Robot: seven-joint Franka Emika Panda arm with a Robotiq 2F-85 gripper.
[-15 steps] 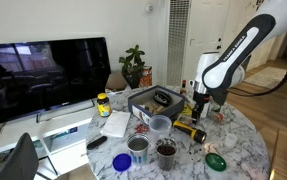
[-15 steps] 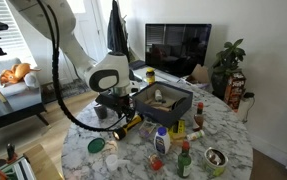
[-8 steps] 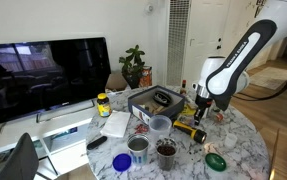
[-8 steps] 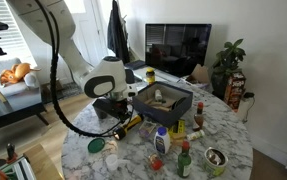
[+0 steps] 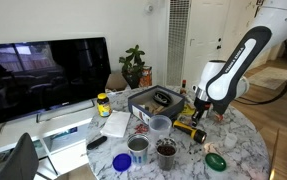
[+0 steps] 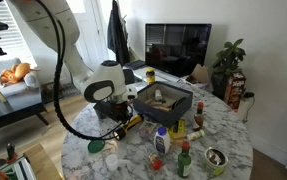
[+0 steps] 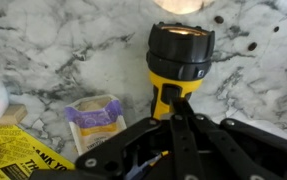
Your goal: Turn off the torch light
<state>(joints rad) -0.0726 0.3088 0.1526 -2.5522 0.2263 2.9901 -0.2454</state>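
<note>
The torch light [image 7: 180,55] lies on the marble table, black head away from me and yellow body toward me, with a bright glow on the table just beyond its lens. My gripper [image 7: 173,106] is shut, its two fingers pressed together with nothing between them, and their tips are above the yellow body. In both exterior views the torch light [image 5: 191,130] [image 6: 126,127] lies well in from the table's edge with the gripper [image 5: 197,117] [image 6: 116,121] pointing down onto it.
A black box [image 5: 153,100] stands mid-table behind the torch. A clear cup [image 5: 160,124], two tins [image 5: 139,145] and a green lid [image 5: 216,160] sit close by. Bottles [image 6: 161,140] crowd the table. A purple-labelled packet [image 7: 95,118] lies beside the torch.
The jaws have closed from partly open to fully shut. The arm has shifted slightly and moved down, still above the torch body.
</note>
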